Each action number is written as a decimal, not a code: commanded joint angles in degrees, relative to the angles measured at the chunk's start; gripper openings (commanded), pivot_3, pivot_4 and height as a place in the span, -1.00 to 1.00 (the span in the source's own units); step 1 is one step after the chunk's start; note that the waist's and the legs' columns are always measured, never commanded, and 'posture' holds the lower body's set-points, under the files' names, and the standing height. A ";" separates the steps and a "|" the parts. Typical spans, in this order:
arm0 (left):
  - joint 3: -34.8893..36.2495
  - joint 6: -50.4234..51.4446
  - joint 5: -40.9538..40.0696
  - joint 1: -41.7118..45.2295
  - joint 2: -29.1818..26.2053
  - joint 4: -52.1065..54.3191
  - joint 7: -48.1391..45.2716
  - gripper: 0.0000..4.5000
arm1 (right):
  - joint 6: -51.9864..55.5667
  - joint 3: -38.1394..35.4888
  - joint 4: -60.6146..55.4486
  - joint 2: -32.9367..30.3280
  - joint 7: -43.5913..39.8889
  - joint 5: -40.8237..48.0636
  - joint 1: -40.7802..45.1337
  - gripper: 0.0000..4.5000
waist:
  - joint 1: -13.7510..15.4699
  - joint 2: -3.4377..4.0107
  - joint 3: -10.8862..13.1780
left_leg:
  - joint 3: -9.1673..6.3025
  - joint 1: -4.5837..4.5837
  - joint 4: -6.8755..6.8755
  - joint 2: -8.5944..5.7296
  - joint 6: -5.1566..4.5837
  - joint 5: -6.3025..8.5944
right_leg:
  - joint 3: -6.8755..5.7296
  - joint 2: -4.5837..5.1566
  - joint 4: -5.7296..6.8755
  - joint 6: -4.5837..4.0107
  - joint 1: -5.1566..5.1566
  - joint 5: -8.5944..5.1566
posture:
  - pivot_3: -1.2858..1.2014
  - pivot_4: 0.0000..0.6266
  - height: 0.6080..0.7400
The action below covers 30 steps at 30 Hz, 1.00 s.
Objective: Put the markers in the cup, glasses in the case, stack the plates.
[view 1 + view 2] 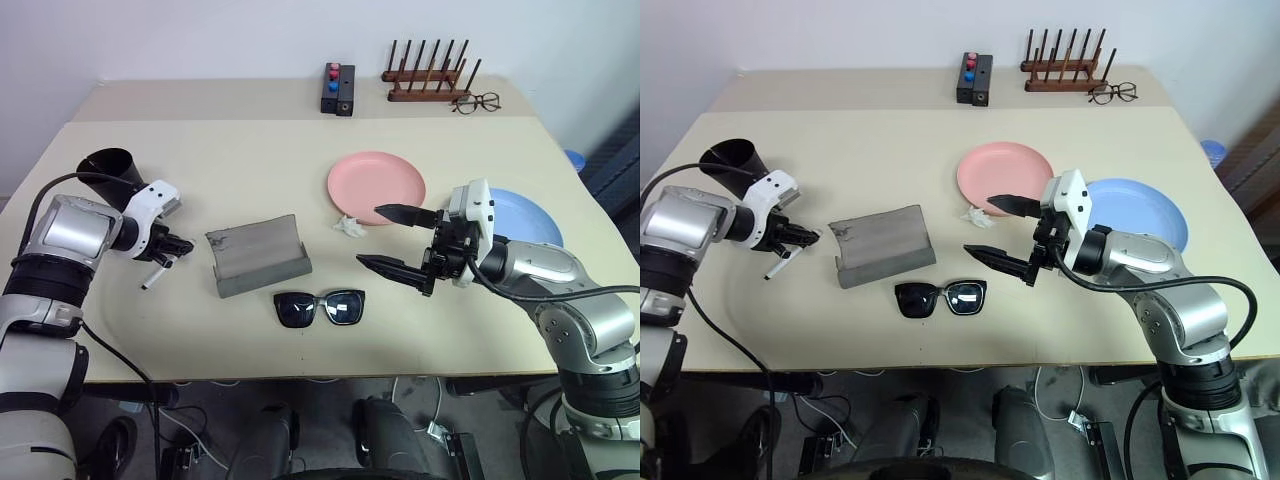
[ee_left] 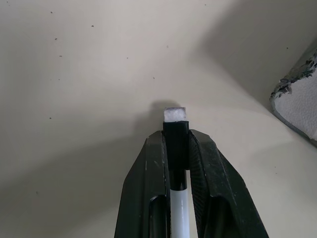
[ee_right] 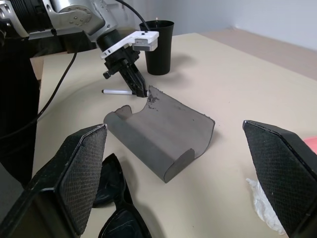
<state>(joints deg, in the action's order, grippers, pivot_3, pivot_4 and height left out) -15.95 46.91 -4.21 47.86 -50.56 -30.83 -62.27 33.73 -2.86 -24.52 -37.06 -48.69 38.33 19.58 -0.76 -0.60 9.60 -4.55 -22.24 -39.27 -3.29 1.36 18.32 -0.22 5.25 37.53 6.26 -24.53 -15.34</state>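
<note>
Left gripper point(image 2: 177, 148): jaws clamped on a marker point(image 2: 179, 208), black section between the pads, dark end poking past the tips; the marker lies at the table point(image 1: 250, 160) surface, not yet lifted by the look of it. No other marker is visible.

Right gripper point(image 1: 392, 240): jaws wide apart, empty, held above the table between the case and the blue plate.

Cup point(image 1: 110, 167): black, upright, just behind the left gripper; nothing seen in it. Marker step judged under way, not done.

Case point(image 1: 257, 257): grey, flap open, mid-table, empty.

Glasses point(image 1: 320, 307): black sunglasses, lying on the table just in front of the case. Step not begun.

Plates: pink plate point(image 1: 377, 187) and blue plate point(image 1: 530, 222), side by side, apart, unstacked. Step not begun.

Crumpled white scrap point(image 1: 349, 226): beside the pink plate.
</note>
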 commanded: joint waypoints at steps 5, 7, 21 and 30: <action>10.48 -7.15 -2.21 9.26 1.85 -2.58 6.03 -0.98 | -2.26 -0.46 -0.32 0.18 -0.06 -1.18 1.32 1.00 | 0.26 -0.26 0.11 | -0.04 -0.02 -0.03 0.00 -0.06 -0.03 | 0.00 0.00 0.04 0.00 0.00 0.00 | 0.03 -0.52 1.00; 16.39 -14.46 -5.00 13.07 3.40 -5.36 9.18 -0.98 | -3.06 -0.70 0.78 0.99 0.45 -1.71 2.47 1.00 | 0.14 -0.31 0.13 | -0.06 -0.07 -0.08 -0.01 -0.04 -0.04 | -0.02 0.00 0.04 0.01 -0.03 0.00 | 0.03 -0.52 1.00; 32.64 -59.70 -7.04 22.20 4.21 -30.46 28.46 -0.98 | -4.98 -1.05 3.34 2.77 1.17 -3.32 4.20 1.00 | -0.14 -0.28 0.11 | 0.06 -0.06 -0.09 -0.06 0.01 -0.07 | -0.02 0.09 0.07 0.03 -0.12 0.02 | 0.03 -0.52 1.00; 39.89 -64.85 -12.61 14.59 4.99 -33.47 26.14 -0.98 | -4.43 -1.02 3.05 2.36 1.21 -3.40 4.36 1.00 | -0.06 -0.29 0.11 | 0.05 -0.06 -0.23 -0.07 -0.01 -0.07 | -0.02 0.08 0.24 0.03 -0.12 0.02 | 0.03 -0.52 1.00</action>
<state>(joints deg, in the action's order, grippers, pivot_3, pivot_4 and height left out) 22.06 -16.89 -14.70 62.88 -45.58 -64.98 -35.02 29.62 -2.83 -20.03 -34.36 -47.57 34.53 23.13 -0.82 -0.89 9.71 -4.50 -22.30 -39.53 -3.36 1.35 18.26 -0.24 5.34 37.83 6.29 -24.65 -15.32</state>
